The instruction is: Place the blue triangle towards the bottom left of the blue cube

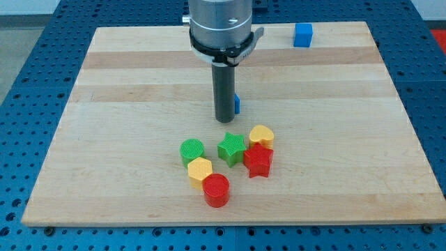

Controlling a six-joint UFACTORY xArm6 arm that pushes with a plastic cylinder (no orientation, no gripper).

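The wooden worktop [334, 139] carries everything. There is no gripper, only a rod; my tip [224, 120] sits touching the blue triangle [237, 104], mostly hidden just at its right. The blue cube [302, 35] lies well apart at the view's top right. Green, yellow and red blocks cluster below the tip.

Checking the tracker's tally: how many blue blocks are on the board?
2. The blue cube sits near the view's top right. A second blue block, mostly hidden behind the rod, shows just right of my tip.
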